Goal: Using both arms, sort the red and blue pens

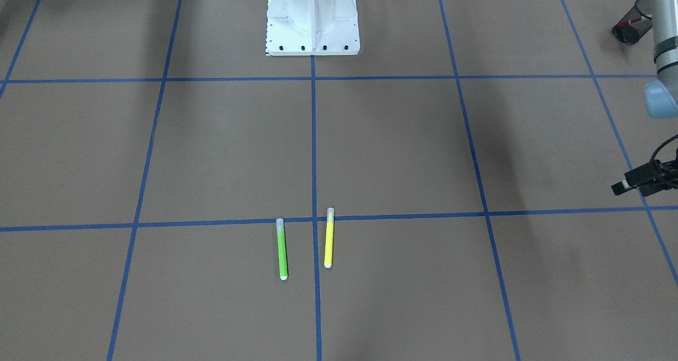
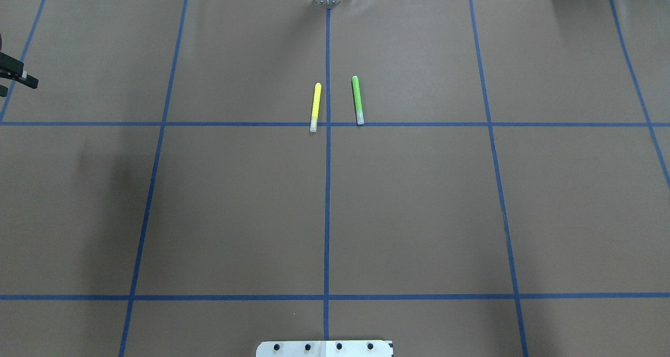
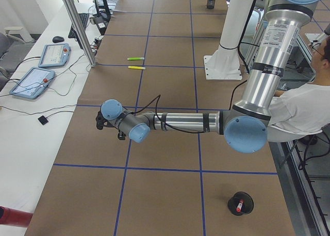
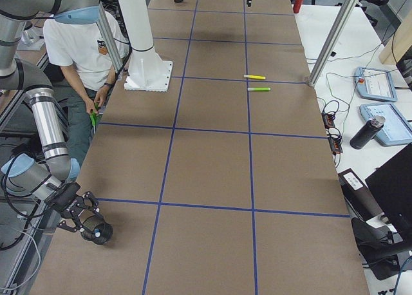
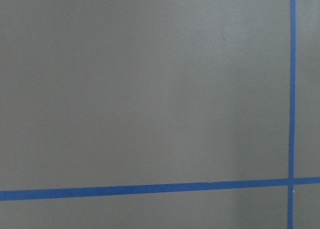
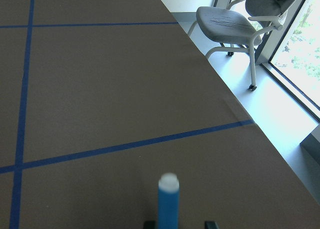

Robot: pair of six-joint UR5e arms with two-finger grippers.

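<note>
The blue pen (image 6: 168, 204), white tip up, stands upright between my right gripper's (image 6: 178, 224) fingertips with a gap on each side. In the exterior right view that gripper (image 4: 80, 211) hovers with its fingers spread over a black mesh cup (image 4: 98, 231) at the table's near corner. The red pen (image 3: 238, 205) sits inside another black cup (image 3: 241, 203), which also shows in the front-facing view (image 1: 633, 21). My left gripper (image 1: 643, 180) hangs over bare table at the frame edge, holding nothing I can see. Its fingertips are cut off.
A green highlighter (image 2: 357, 100) and a yellow highlighter (image 2: 315, 107) lie side by side near the centre line. The white robot base (image 1: 312, 19) stands midway along the table's edge. A seated person (image 4: 80, 50) is beside the base. An office chair (image 6: 240, 19) stands past the table edge.
</note>
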